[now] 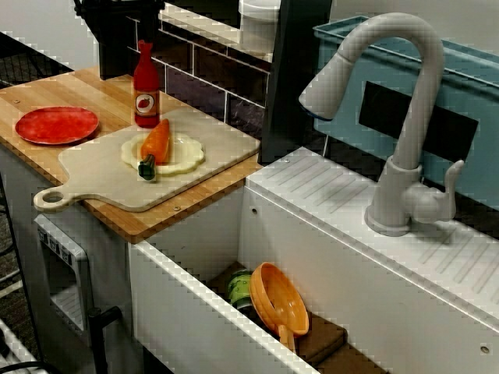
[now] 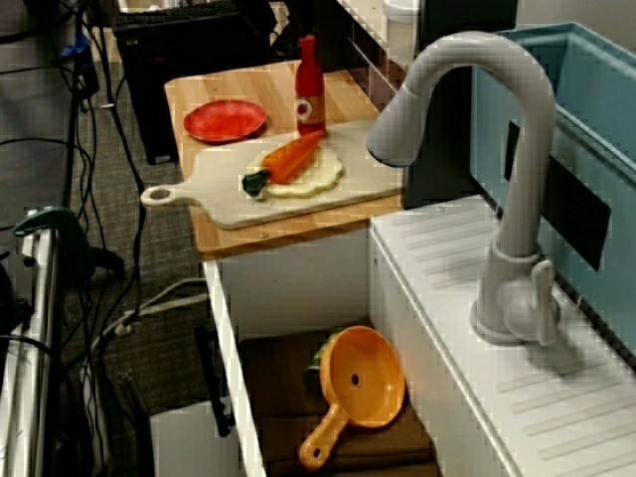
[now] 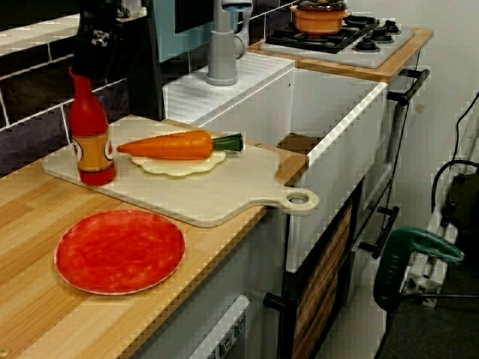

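A red sauce bottle (image 1: 146, 93) stands upright at the back edge of a pale cutting board (image 1: 101, 171). My dark gripper (image 3: 99, 45) hangs right by the bottle's neck and hides only the top of it in the view from the counter's end. From across the sink, the gripper (image 1: 117, 39) is a black mass behind the bottle. Its fingers do not show clearly, but they are open; I cannot tell whether they are touching the bottle. An orange carrot (image 1: 156, 140) with a green top lies on a cream disc (image 1: 183, 156) in the middle of the board.
A red plate (image 1: 56, 125) lies on the wooden counter beside the board. In the sink (image 1: 195, 304) are an orange strainer (image 1: 278, 300) and a green can (image 1: 242, 288). A grey faucet (image 1: 405, 117) rises behind it. An orange pot (image 3: 320, 16) sits on the stove.
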Tool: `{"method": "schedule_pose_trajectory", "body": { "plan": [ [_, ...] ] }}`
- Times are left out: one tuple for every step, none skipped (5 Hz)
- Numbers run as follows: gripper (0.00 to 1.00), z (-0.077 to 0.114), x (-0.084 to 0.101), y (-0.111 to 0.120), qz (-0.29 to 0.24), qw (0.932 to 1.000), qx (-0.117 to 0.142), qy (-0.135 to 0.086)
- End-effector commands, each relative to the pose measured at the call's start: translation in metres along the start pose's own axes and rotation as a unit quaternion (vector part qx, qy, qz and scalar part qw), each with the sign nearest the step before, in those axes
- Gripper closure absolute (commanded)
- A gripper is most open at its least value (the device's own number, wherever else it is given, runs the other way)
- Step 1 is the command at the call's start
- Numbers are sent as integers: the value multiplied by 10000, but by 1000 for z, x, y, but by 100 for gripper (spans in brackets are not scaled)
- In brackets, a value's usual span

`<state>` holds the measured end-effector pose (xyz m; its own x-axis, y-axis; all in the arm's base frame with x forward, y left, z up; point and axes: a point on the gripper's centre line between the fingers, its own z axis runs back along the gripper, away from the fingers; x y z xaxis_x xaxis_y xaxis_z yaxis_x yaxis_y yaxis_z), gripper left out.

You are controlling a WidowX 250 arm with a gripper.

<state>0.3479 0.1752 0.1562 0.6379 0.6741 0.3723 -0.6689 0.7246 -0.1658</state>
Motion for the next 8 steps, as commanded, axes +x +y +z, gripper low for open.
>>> {"method": "schedule_pose_trajectory", "body": {
  "plan": [
    [0, 30, 10, 4, 381, 9990, -140, 171],
    [0, 22, -4, 0, 398, 9988, -72, 277],
    [0, 17, -19, -5, 395, 9982, 5, 449],
    [0, 10, -36, -7, 528, 9965, 72, 645],
    [0, -3, -52, -12, 516, 9957, 213, 733],
    [0, -14, -66, -17, 522, 9955, 299, 729],
    [0, -17, -69, -17, 569, 9952, 296, 742],
    [0, -24, -80, -21, 518, 9957, 295, 705]
  ]
}}
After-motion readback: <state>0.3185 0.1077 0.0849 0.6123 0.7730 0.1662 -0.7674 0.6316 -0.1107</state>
